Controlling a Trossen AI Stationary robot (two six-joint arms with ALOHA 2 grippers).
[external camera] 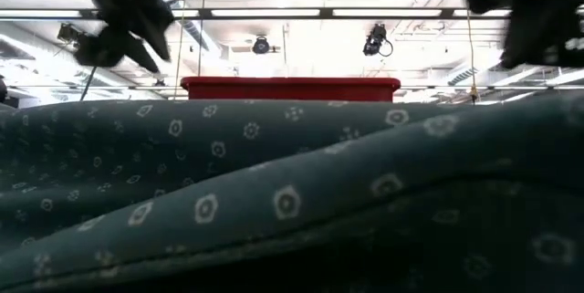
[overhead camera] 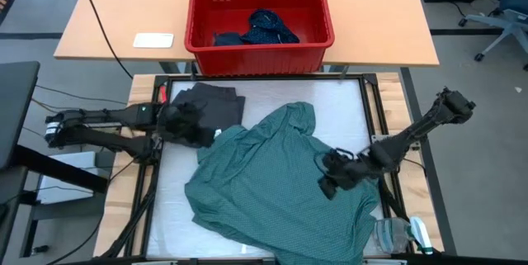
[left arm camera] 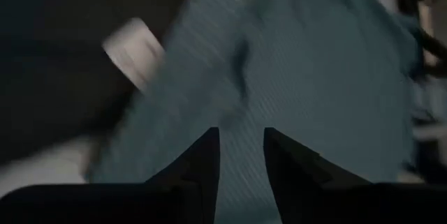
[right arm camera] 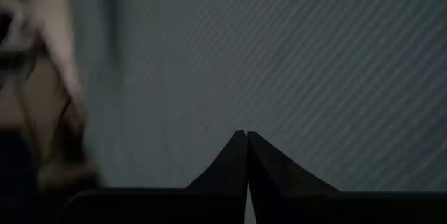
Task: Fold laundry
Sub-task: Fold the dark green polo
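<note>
On the left we see our left gripper (overhead camera: 191, 123) slightly parted and empty over the charcoal piece (overhead camera: 216, 102). The teal shirt (overhead camera: 280, 186) sprawls across the desk (overhead camera: 388, 92). Our right gripper (overhead camera: 332, 181), fingers pressed together, hovers over its right side.

The shirt (overhead camera: 276, 178) is teal-green with a fine pale dot-and-flower print. The folded piece (overhead camera: 216, 102) is plain charcoal grey. The basket (overhead camera: 260, 46) is red, holding a navy dotted piece (overhead camera: 272, 27). Both arms are dark; the table (overhead camera: 396, 17) is light wood.
</note>
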